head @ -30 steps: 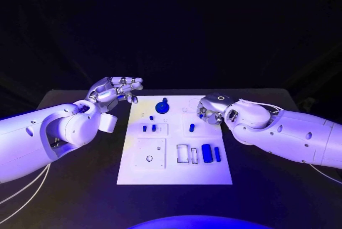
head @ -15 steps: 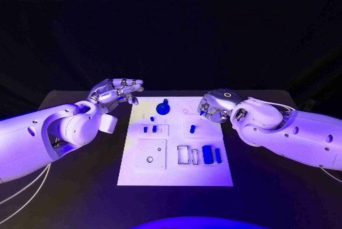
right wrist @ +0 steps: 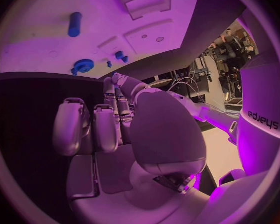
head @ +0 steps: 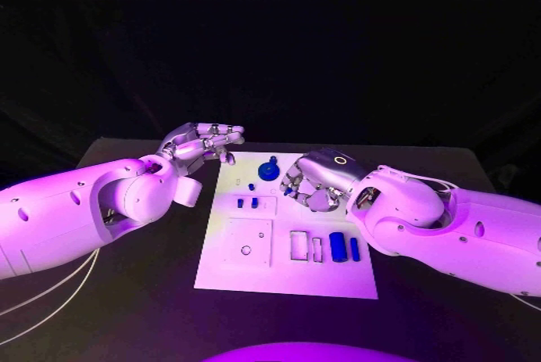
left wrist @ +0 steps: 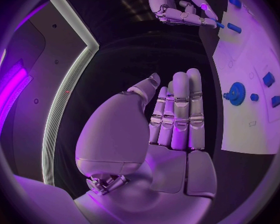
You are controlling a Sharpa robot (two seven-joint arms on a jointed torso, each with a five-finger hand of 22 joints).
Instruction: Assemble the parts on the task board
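- Hovering above the middle of the task board (head: 226, 268): right hand (head: 313, 184), fingers curled down and pinching a small blue part.
- Hanging just off the board's far-left corner: left hand (head: 203, 145), released, fingers straight and together, grasping nothing.
- Standing near the board's far edge: blue gear (head: 268, 171).
- Lying near the board's right edge: blue bar (head: 337, 245).
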